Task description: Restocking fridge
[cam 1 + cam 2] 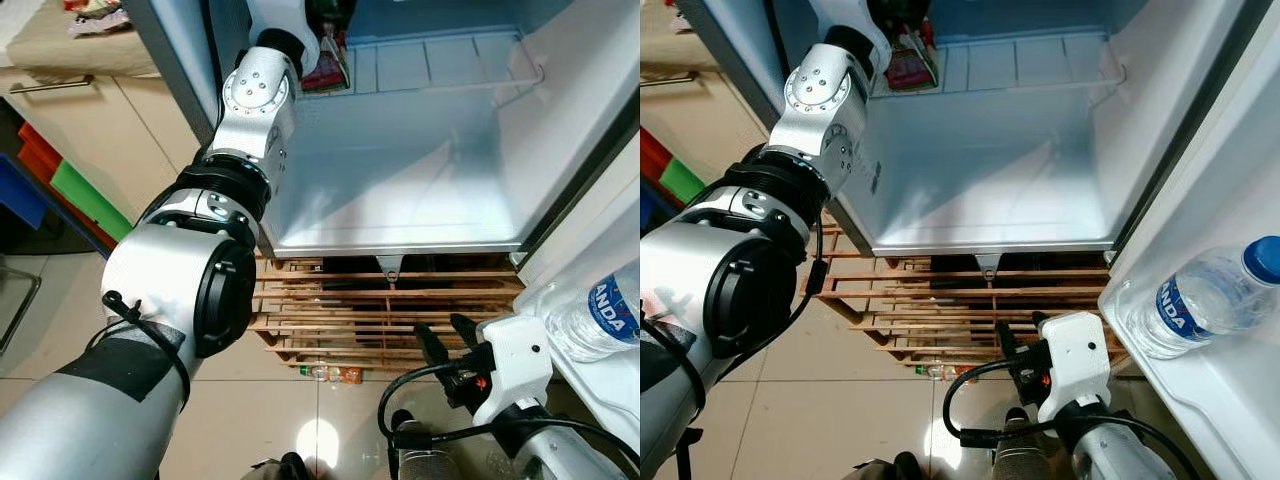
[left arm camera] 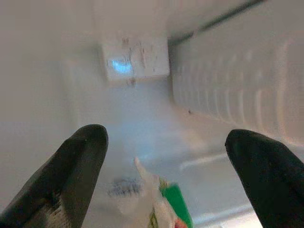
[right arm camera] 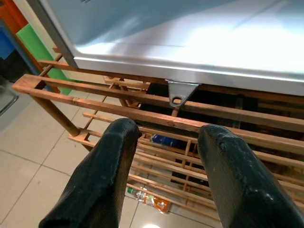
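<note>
My left arm reaches into the open fridge [image 1: 400, 190], up to the left end of its wire shelf [image 1: 440, 65]. A red and green snack packet [image 1: 325, 70] lies there. In the left wrist view my left gripper [image 2: 166, 137] is open, and the packet [image 2: 161, 204] sits just below the gap between its fingers, untouched. My right gripper [image 1: 447, 340] hangs low in front of the wooden rack [image 1: 350, 300] under the fridge, open and holding nothing. A clear water bottle [image 1: 1200, 295] with a blue cap stands in the door shelf [image 1: 1200, 390] on the right.
The fridge's lower compartment is bare white. A small bottle [image 1: 330, 373] lies on the tiled floor under the rack. Red, green and blue boards [image 1: 70, 190] and a beige cabinet [image 1: 120, 110] stand to the left. The fridge door is swung open at the right.
</note>
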Controlling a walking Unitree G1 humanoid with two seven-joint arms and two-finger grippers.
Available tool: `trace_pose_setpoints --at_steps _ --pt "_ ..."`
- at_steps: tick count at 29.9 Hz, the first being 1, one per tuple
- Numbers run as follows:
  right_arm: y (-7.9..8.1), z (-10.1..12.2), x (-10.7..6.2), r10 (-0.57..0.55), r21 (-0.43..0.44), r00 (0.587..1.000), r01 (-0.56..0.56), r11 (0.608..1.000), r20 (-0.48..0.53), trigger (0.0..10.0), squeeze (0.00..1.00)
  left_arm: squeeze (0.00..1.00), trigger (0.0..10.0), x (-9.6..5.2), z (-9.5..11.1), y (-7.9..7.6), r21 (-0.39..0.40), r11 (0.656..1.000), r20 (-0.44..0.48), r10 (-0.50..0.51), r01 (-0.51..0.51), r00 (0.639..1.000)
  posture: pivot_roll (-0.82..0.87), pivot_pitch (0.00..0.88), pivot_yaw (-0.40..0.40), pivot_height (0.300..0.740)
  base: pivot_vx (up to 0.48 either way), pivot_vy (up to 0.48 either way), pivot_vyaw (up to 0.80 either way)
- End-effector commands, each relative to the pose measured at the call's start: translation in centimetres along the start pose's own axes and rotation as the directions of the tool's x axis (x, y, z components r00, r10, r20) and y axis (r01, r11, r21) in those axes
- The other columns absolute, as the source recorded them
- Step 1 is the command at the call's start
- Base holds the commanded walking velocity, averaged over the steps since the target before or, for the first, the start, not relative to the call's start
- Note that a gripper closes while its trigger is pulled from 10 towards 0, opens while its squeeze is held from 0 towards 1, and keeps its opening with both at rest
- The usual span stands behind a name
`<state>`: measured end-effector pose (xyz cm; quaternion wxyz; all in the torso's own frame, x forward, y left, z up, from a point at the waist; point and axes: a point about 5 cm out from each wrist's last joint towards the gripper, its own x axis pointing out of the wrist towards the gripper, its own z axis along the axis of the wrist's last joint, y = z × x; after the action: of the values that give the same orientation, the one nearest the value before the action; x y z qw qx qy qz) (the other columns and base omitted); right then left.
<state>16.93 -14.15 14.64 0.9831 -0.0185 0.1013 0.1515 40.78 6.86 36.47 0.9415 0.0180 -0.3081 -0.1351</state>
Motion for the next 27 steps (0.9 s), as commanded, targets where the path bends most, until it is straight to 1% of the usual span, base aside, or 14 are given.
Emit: trace_pose_setpoints --at_steps 1,3,4,5,7,9,10,11,13,16,21,23,26,27 --pt "0.2 -0.1 0.6 0.015 0.001 1.000 -0.015 1.000 0.011 10.0 0.00 1.00 10.0 0.2 1.6 0.0 0.070 0.997 0.112 -0.026 0.018 0.993 -0.36 0.154 0.170 0.740 0.000 0.000 0.00" --pt "0.2 -0.1 0.7 0.017 0.000 1.000 -0.017 1.000 0.014 10.0 0.00 1.00 10.0 0.2 1.7 -0.1 0.062 0.998 0.119 -0.032 0.025 0.992 -0.36 0.150 0.170 0.740 0.000 0.000 0.00" --pt "0.1 -0.1 1.1 0.019 -0.002 1.000 -0.019 1.000 0.021 10.0 0.00 1.00 10.0 0.1 1.6 -0.7 0.047 0.997 0.122 -0.065 0.059 0.990 -0.34 0.135 0.168 0.740 0.000 0.000 0.00" --pt "0.1 -0.1 1.1 0.019 -0.002 1.000 -0.019 1.000 0.021 10.0 0.00 1.00 10.0 0.1 1.6 -0.7 0.047 0.997 0.122 -0.065 0.059 0.990 -0.34 0.135 0.168 0.740 0.000 0.000 0.00" --pt "0.0 -0.1 1.5 0.020 -0.002 0.999 -0.020 1.000 0.028 10.0 0.00 1.00 10.0 -0.1 1.1 -1.3 0.012 0.996 0.111 -0.086 0.085 0.990 -0.34 0.124 0.168 0.740 0.000 0.000 0.00" --pt "0.0 0.0 2.1 0.025 -0.006 0.999 -0.025 1.000 0.042 10.0 0.00 1.00 10.0 -0.6 0.1 -2.5 -0.055 0.991 0.085 -0.121 0.126 0.989 -0.33 0.098 0.173 0.740 0.000 0.000 0.00" --pt "0.0 0.0 2.3 0.027 -0.008 0.999 -0.026 1.000 0.047 10.0 0.00 1.00 10.0 -0.7 -0.2 -3.0 -0.073 0.987 0.079 -0.134 0.140 0.988 -0.33 0.094 0.173 0.740 0.000 0.000 0.00" --pt "0.0 0.0 2.3 0.027 -0.008 0.999 -0.026 1.000 0.047 10.0 0.00 1.00 10.0 -0.7 -0.2 -3.0 -0.073 0.987 0.079 -0.134 0.140 0.988 -0.33 0.094 0.173 0.740 0.000 0.000 0.00" --pt "-0.2 0.1 2.7 0.024 -0.012 0.998 -0.024 1.000 0.061 10.0 0.00 1.00 10.0 -1.4 -1.0 -4.1 -0.120 0.981 0.078 -0.146 0.155 0.986 -0.32 0.077 0.176 0.740 0.000 0.000 0.00" --pt "-0.4 0.4 3.6 0.021 -0.020 0.996 -0.020 1.000 0.087 10.0 0.00 1.00 10.0 -2.5 -1.3 -5.3 -0.154 0.968 0.108 -0.183 0.199 0.977 -0.32 0.043 0.183 0.740 0.000 0.000 0.00" --pt "-0.8 0.6 4.8 0.021 -0.028 0.993 -0.018 0.999 0.115 10.0 0.00 1.00 10.0 -4.0 -1.4 -5.2 -0.192 0.956 0.117 -0.201 0.221 0.973 -0.30 0.000 0.183 0.740 0.000 0.000 0.00" --pt "-1.2 0.9 5.6 0.010 -0.034 0.990 -0.005 0.999 0.139 10.0 0.00 1.00 10.0 -5.5 -2.0 -4.7 -0.197 0.955 0.085 -0.210 0.223 0.974 -0.29 0.000 0.186 0.740 0.000 0.000 0.00" --pt "-2.0 1.4 6.7 -0.021 -0.048 0.985 0.029 0.998 0.172 10.0 0.00 1.00 10.0 -8.5 -3.5 -3.8 -0.243 0.948 -0.019 -0.216 0.205 0.976 -0.28 0.000 0.185 0.740 0.000 0.000 0.00" --pt "-2.0 1.4 6.7 -0.021 -0.048 0.985 0.029 0.998 0.172 10.0 0.00 1.00 10.0 -8.5 -3.5 -3.8 -0.243 0.948 -0.019 -0.216 0.205 0.976 -0.28 0.000 0.185 0.740 0.000 0.000 0.00"
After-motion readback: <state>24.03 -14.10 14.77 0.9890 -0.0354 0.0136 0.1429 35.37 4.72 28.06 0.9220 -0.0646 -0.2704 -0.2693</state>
